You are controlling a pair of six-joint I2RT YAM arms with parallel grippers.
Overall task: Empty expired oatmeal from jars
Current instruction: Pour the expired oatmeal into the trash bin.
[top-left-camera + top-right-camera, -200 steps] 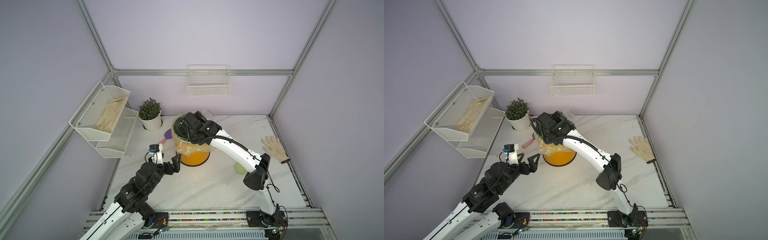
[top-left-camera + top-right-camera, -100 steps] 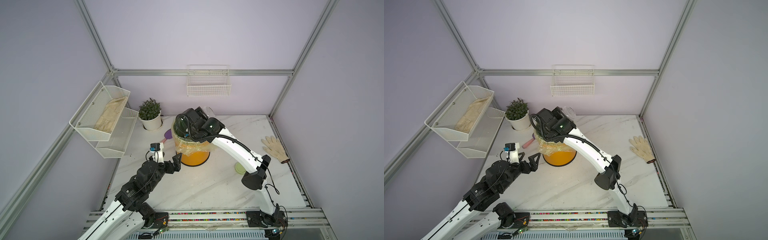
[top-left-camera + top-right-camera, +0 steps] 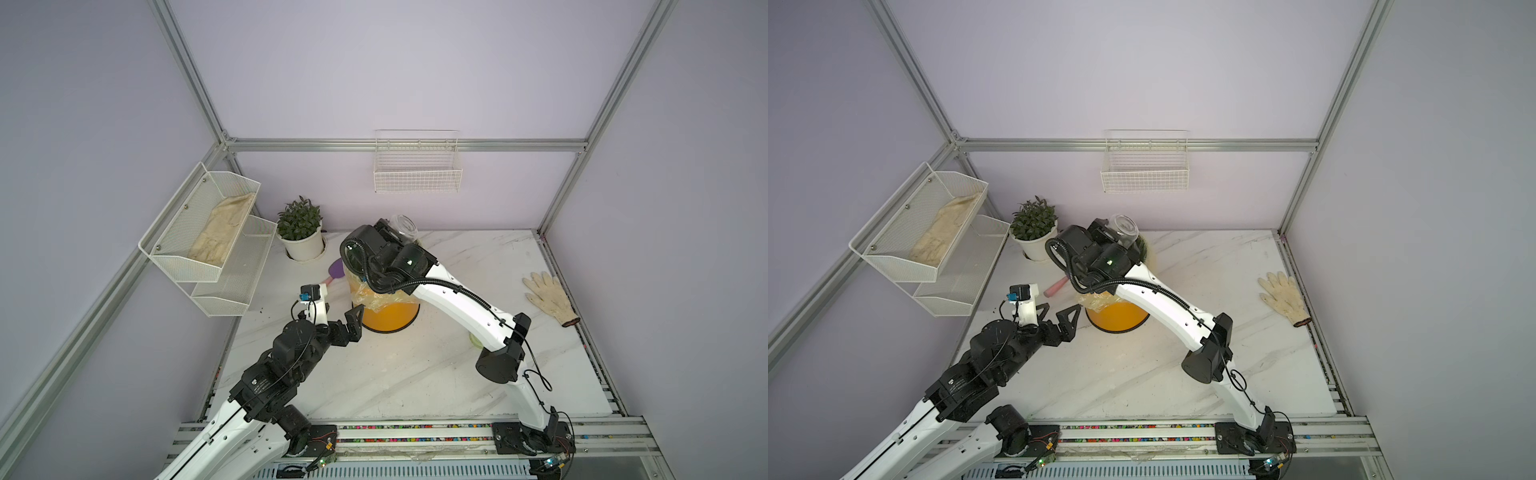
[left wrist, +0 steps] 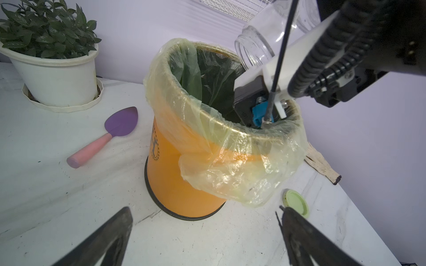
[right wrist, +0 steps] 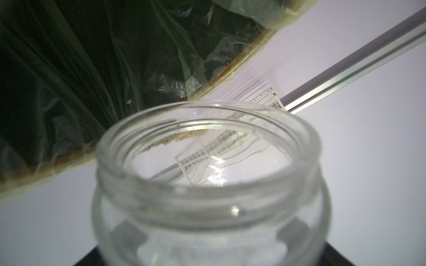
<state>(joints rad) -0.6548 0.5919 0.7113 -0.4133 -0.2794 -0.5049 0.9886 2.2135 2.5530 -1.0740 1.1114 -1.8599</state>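
My right gripper (image 5: 209, 232) is shut on the clear jar (image 3: 402, 226) (image 3: 1123, 228). It holds the jar tilted above the far rim of the orange bin (image 3: 390, 316) with the yellow liner. In the right wrist view the jar (image 5: 207, 184) has no lid and looks empty, with its mouth toward the dark inside of the bin (image 5: 69, 69). No oatmeal shows in any view. The pale green lid (image 4: 296, 202) lies flat on the table beside the bin. My left gripper (image 3: 1057, 311) hangs open and empty just front-left of the bin's base (image 4: 175, 175).
A white plant pot (image 3: 301, 245) stands at the back left, and a purple trowel with a pink handle (image 4: 103, 138) lies beside the bin. A work glove (image 3: 548, 297) lies at the right edge. Wire shelves (image 3: 208, 241) hang on the left wall.
The right arm's elbow has sunk a little toward the front, and its wrist with the jar has shifted slightly left over the bin. The left arm has barely moved.
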